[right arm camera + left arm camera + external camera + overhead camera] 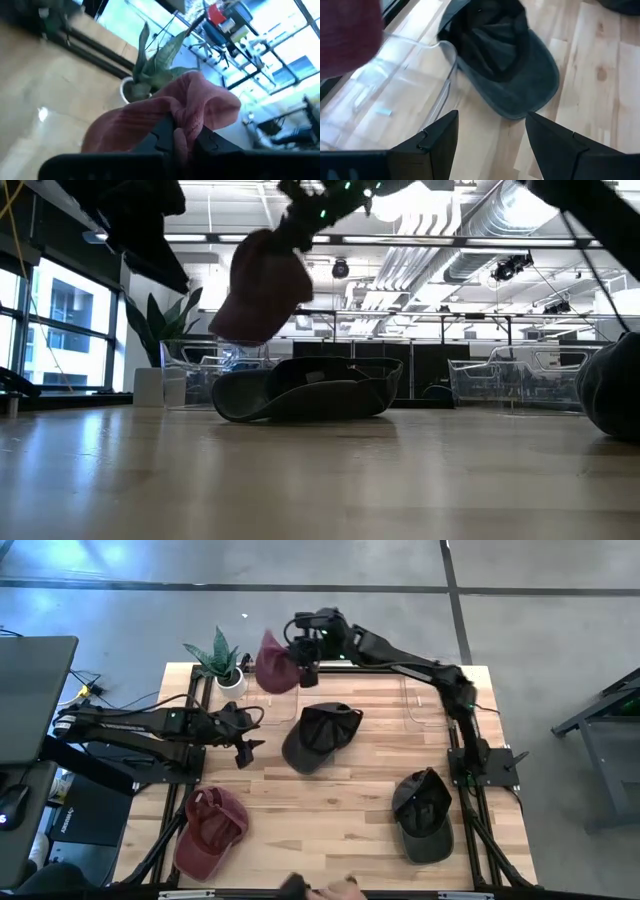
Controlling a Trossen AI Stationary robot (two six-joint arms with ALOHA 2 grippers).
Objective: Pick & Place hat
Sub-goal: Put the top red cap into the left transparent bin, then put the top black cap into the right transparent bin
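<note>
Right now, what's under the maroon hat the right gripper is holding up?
The maroon hat hangs from the right gripper above a clear bin at the table's far edge. The hat covers part of the bin, so its contents there can't be seen.

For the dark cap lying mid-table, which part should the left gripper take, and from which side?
Probably the raised crown edge of the dark cap, from above on the left gripper's side. The cap lies upside down, hollow upward, so its rim stands free, while the brim lies flat on the table.

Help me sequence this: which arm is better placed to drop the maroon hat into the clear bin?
The right. Its gripper already pinches the maroon hat above the clear bin beside the plant. The left gripper is open and empty, beside the dark cap.
</note>
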